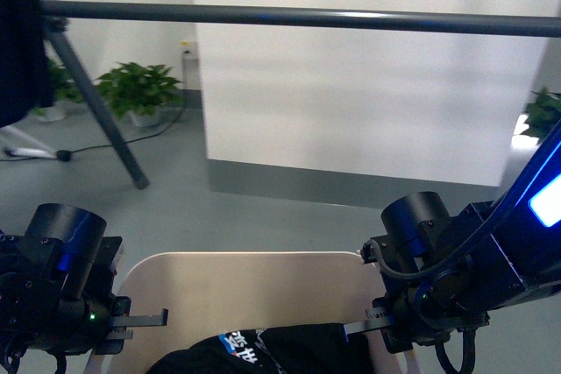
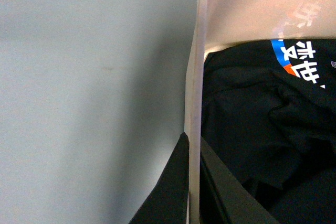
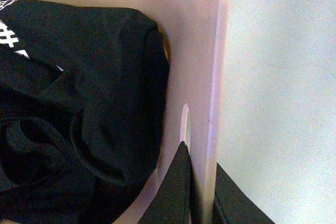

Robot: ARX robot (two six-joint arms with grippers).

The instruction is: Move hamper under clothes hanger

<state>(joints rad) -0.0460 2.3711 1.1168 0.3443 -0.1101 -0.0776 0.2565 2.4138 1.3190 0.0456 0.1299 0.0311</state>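
Observation:
The beige hamper (image 1: 245, 291) sits low in the front view between my two arms, with a black garment (image 1: 263, 348) bearing white print inside it. My left gripper (image 1: 131, 321) is shut on the hamper's left wall. The left wrist view shows one finger on each side of the thin rim (image 2: 194, 103), with the left gripper (image 2: 193, 182) clamped on it. My right gripper (image 1: 368, 326) is shut on the right wall (image 3: 210, 77), just by a handle slot (image 3: 185, 119). The clothes hanger's dark bar (image 1: 289, 17) runs across the top, beyond the hamper, with a slanted leg (image 1: 101, 111) at the left.
A white wall block (image 1: 368, 102) stands behind the bar. Potted plants (image 1: 138, 89) and a floor cable (image 1: 96, 142) lie at the back left, and another plant (image 1: 543, 116) is at the right edge. Dark cloth (image 1: 17, 32) hangs at the bar's left end.

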